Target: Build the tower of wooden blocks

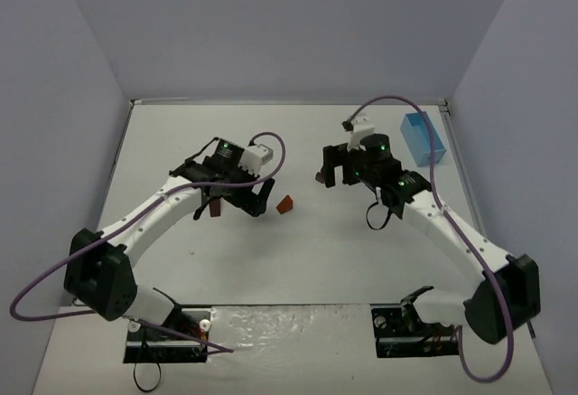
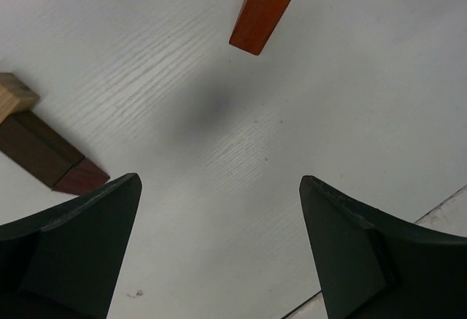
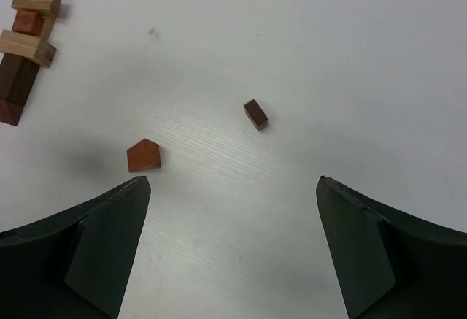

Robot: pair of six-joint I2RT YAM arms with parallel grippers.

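Left tool (image 2: 219,180) and right tool (image 3: 232,184): spread, empty. Beside the left one sits the narrow row of tan, reddish and dark brown wooden blocks (image 3: 29,45). An orange-red wooden block (image 2: 259,18) lies right of that row, nearer the left arm, long axis pointing away.

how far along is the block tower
Done: the wood block tower is a row of blocks, only one or two layers high. In hand: nothing, left gripper and right gripper both open and empty. Still to go: an orange-red block and a small dark block lie loose.
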